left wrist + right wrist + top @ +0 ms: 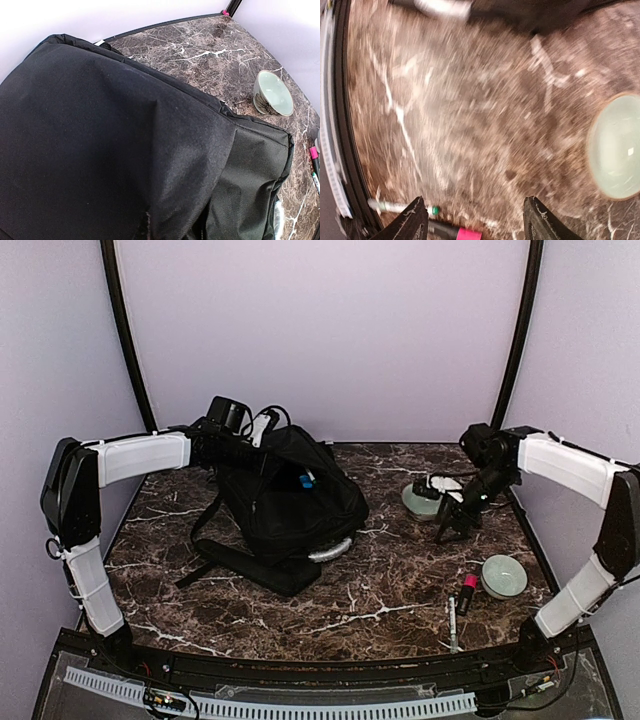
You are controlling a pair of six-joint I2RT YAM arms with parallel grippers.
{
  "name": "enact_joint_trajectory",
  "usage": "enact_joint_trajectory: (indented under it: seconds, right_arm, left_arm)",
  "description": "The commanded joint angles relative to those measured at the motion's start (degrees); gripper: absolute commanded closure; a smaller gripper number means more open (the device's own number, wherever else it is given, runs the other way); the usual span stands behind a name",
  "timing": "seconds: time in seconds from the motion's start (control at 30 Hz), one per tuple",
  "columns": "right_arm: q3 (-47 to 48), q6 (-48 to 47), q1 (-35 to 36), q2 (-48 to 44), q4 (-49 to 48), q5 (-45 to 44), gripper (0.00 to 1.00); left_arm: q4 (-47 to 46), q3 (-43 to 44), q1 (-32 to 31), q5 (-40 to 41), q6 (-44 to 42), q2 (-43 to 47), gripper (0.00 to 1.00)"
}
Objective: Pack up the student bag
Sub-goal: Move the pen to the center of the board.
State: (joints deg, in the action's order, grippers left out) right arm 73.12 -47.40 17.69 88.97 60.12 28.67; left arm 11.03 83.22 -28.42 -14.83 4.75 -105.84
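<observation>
Left arm (pixel 145 455) outstretched — left fingers closed, right fingers (pixel 412 222) spread

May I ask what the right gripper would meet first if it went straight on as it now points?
Probably the bare marble tabletop: the right gripper points down at it, between the pale green bowl and the markers, though blur leaves depth unclear.

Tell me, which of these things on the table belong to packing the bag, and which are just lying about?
For the job: student bag; probably the pink marker and the white pen beside it, being school things.
Lying about, it seems: near bowl; far bowl.
</observation>
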Motion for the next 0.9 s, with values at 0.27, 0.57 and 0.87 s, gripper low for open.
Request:
enact_joint_trajectory:
  seconds: [0.27, 0.57, 0.87]
  right_arm:
    - [-25.89, -16.82, 16.84, -12.63, -6.46, -31.47, 0.33]
    - [-29.48, -22.77, 19.44, -13.01, -7.78, -38.95, 0.28]
    - [-32.15, -27.46, 19.79, -11.11, -10.60, -43.43, 0.33]
  left_arm:
    - [-1.25, 2.26, -1.63, -3.45, -0.06, 1.36, 0.97]
    - [-1.23, 2.30, -1.65, -3.54, -0.14, 1.43, 0.97]
    - [-1.04, 2.30, -1.70, -3.32, -0.45, 1.34, 0.97]
